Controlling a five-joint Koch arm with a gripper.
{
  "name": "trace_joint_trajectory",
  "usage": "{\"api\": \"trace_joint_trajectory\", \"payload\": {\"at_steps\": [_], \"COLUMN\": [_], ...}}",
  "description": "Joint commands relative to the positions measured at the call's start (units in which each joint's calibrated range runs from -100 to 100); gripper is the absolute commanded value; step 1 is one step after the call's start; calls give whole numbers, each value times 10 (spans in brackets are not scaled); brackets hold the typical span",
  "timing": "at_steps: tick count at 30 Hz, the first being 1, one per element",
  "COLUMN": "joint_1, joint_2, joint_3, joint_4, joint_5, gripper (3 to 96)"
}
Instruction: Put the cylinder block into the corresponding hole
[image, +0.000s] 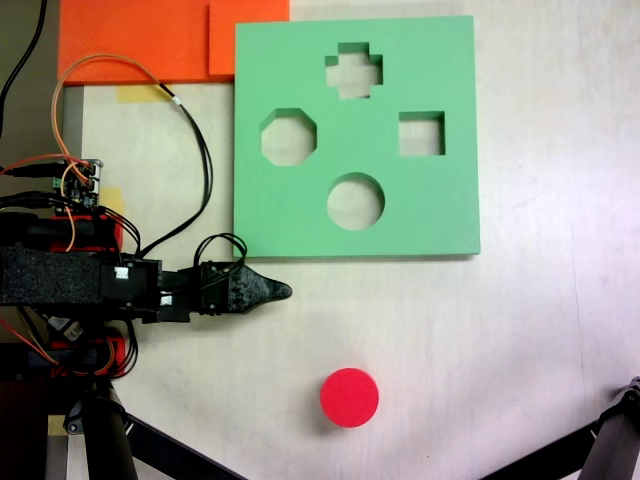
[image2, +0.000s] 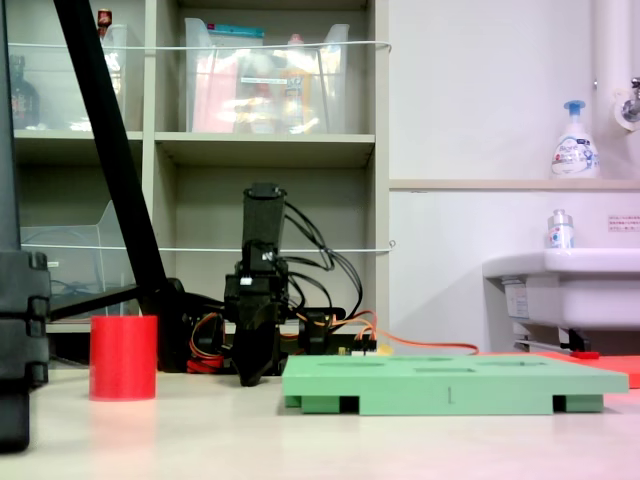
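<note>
First exterior view: the tool, jaws together and empty, rests low over the worktop below the green foam board. The cylinder block stands upright, well apart from the round hole. Probably light, rigid and smooth-sided; pinch across its curved wall.

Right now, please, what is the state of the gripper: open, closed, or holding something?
Gripper: closed, holding nothing. The cylinder block stands apart from it on the table, untouched.
</note>
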Motion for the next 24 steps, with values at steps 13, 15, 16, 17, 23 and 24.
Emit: {"api": "trace_joint_trajectory", "payload": {"at_steps": [13,15,16,17,23,24], "joint_1": [0,1,4,10,-16,-21], "joint_2": [-5,-5,-5,-5,-5,-5], "joint_3": [-9,-9,-9,-9,-9,-9], "joint_4": [-55,-55,-55,-55,-13,37], "joint_5": [-1,-2,-2,-2,40,76], "gripper": [502,502,502,499,509,507]}}
